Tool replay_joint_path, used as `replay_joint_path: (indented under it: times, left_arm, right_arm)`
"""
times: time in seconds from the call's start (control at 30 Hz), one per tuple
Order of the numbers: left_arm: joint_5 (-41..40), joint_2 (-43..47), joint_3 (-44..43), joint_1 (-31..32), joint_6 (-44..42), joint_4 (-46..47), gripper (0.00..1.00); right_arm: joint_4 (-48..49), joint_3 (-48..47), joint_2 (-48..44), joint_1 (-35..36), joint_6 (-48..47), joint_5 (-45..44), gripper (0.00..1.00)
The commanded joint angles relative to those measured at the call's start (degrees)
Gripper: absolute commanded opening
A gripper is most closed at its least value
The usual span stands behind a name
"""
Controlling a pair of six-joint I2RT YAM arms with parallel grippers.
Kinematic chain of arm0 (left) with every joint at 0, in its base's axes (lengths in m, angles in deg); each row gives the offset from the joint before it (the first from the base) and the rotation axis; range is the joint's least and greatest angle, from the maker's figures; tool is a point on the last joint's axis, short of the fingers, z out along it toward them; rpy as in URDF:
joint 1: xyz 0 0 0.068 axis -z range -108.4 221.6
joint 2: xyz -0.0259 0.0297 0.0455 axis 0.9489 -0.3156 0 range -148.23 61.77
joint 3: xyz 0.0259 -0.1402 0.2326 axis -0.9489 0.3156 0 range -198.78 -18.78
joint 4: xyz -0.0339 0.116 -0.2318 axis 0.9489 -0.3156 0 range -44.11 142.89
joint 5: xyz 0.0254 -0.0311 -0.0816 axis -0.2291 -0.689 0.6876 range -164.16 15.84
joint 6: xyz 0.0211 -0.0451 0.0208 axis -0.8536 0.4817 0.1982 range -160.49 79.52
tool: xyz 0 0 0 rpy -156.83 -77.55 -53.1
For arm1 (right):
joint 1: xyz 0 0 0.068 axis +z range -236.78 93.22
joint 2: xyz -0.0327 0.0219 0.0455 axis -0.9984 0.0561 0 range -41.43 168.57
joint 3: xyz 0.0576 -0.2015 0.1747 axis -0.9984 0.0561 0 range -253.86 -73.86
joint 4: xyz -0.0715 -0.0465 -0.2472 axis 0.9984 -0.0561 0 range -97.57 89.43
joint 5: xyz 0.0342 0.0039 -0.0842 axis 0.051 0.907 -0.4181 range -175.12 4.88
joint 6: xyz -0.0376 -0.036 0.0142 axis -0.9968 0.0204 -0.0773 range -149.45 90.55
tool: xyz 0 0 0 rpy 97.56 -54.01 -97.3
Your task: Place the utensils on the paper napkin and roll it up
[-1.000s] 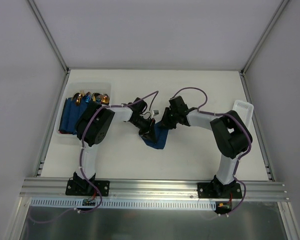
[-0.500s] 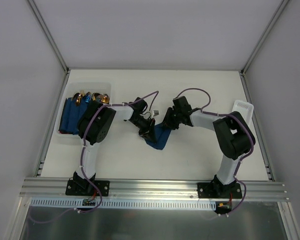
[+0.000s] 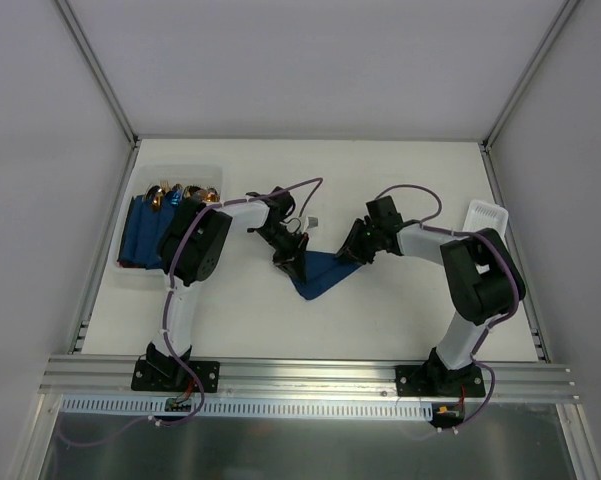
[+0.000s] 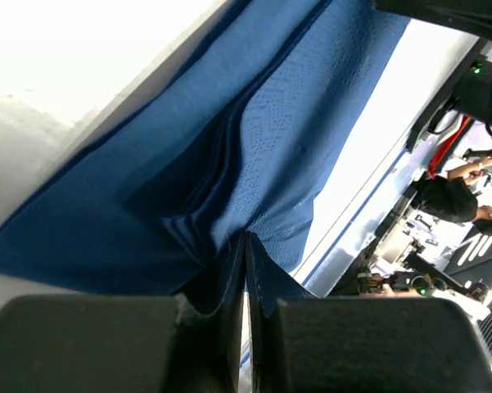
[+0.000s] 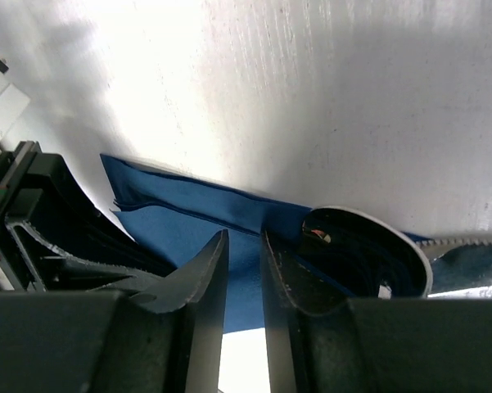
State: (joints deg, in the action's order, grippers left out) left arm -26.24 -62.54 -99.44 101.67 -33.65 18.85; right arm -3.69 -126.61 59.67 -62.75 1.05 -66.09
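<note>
The navy paper napkin (image 3: 322, 275) lies creased on the table between the two grippers. My left gripper (image 3: 292, 262) is shut on its bunched left part, and folds (image 4: 229, 164) run up to the fingertips. My right gripper (image 3: 353, 252) is low at the napkin's right corner. Its jaws are a narrow gap apart with nothing between them, and the napkin (image 5: 188, 217) shows beyond. A silver spoon bowl (image 5: 368, 254) lies on the napkin just right of the right fingers. The other utensils are in the clear tray at the left.
A clear tray (image 3: 140, 275) at the left holds several rolled dark blue bundles with copper-gold tips (image 3: 175, 195). A white tray (image 3: 485, 215) stands at the right edge. Metal frame posts run along both table sides.
My right gripper has moved right and slightly nearer, away from the left gripper. The napkin now stretches further right. The left gripper has barely moved.
</note>
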Motion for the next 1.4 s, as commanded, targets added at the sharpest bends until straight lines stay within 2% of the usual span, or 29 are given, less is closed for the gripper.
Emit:
replay_joint_path:
  times: [0.0,0.33,0.47,0.63,1.07,1.37]
  left_arm:
    - [-7.22,-2.16,-1.78,-0.71,-5.42,-4.71,0.01]
    - [-7.67,-3.13,-4.15,-0.71,-5.86,-5.51,0.01]
    - [-7.49,-3.31,-4.15,-0.80,-5.78,-5.60,0.01]
    - [-6.88,-3.66,-4.68,-0.80,-5.69,-5.60,0.01]
    - [-7.31,-3.83,-5.29,-0.80,-6.13,-5.60,0.01]
    - [-7.58,-3.39,-5.38,-1.59,-5.60,-5.60,0.01]
  right_arm:
    - [-2.51,2.13,-0.55,-0.04,-1.06,-0.04,0.25]
    - [1.79,2.39,-6.08,-0.30,-2.82,3.20,0.25]
    - [10.12,6.42,-11.26,-1.00,-0.19,5.40,0.26]
    - [22.25,13.54,-13.30,-0.83,7.27,8.65,0.27]
    - [39.30,20.22,-3.56,-0.65,15.63,7.43,0.26]
    - [41.96,24.36,0.06,-0.92,18.63,6.37,0.17]
